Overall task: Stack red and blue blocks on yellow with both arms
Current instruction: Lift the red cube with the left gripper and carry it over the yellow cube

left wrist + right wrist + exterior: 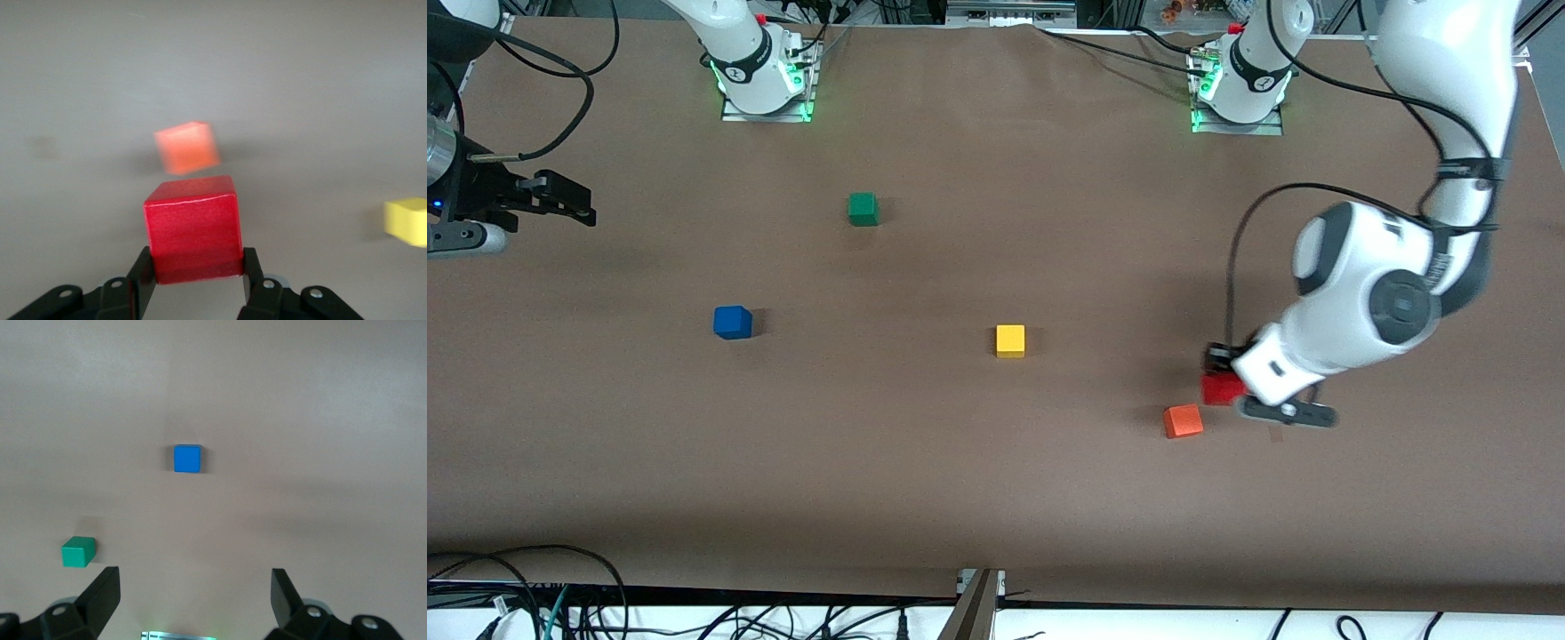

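My left gripper [1224, 373] is shut on the red cube [1221, 388], well above the table toward the left arm's end. In the left wrist view the red cube [193, 230] sits squarely between the fingers of my left gripper [199, 265]. The yellow cube [1010, 340] sits mid-table and also shows in the left wrist view [407, 221]. The blue cube [732, 322] sits toward the right arm's end and also shows in the right wrist view [187, 459]. My right gripper [560, 200] hangs open and empty in the air at the right arm's end; the right wrist view [195, 600] shows its jaws wide apart.
An orange cube [1183, 420] lies on the table, in the front view right beside the red cube, and also shows in the left wrist view [188, 148]. A green cube [863, 209] sits nearer the robot bases and also shows in the right wrist view [79, 551].
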Motion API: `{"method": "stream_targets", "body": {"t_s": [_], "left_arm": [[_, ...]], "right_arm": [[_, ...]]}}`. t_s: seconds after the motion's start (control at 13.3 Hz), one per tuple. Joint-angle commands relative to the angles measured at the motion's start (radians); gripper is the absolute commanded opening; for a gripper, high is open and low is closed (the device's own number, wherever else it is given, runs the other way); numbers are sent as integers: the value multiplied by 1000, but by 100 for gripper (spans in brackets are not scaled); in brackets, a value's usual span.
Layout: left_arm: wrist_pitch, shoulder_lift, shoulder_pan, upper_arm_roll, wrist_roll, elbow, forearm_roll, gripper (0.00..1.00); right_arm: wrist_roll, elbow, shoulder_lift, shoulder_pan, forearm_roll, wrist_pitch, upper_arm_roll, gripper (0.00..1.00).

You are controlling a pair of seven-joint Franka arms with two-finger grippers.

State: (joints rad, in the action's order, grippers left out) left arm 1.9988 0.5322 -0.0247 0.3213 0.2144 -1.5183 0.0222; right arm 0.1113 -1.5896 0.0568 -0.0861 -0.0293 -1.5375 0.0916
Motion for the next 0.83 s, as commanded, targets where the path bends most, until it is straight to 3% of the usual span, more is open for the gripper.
{"method": "stream_targets", "body": {"t_s": [0.0, 0.3, 0.53, 0.75], "left_arm": [[-17, 28, -133, 56, 193, 20, 10, 6], [-12, 101, -345, 36, 249, 75, 31, 6], [-12, 169, -421, 9, 324, 148, 47, 8], [-12, 219, -503, -68, 349, 225, 116, 8]], "right_arm": [[10, -9, -14, 16, 17, -6, -9, 100], [10, 5, -9, 16, 16, -4, -9, 100], [4, 8, -5, 20, 17, -6, -6, 100], [4, 17, -2, 20, 17, -6, -6, 100]]}}
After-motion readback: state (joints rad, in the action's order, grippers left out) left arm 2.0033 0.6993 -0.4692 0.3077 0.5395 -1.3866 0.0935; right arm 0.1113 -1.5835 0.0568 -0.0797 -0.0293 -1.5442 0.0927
